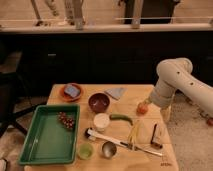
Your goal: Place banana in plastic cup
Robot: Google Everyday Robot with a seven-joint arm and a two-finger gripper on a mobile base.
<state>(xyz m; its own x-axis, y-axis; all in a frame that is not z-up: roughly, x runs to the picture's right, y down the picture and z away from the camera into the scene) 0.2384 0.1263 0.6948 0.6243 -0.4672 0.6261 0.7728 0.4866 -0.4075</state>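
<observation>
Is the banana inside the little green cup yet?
Not yet. The banana lies on the table, apart from the plastic cup; the tool hangs beside the table, away from both.

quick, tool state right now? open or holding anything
tool: open, holding nothing, hanging over the right edge of the table, beside the orange fruit; the banana lies on the table.
</observation>
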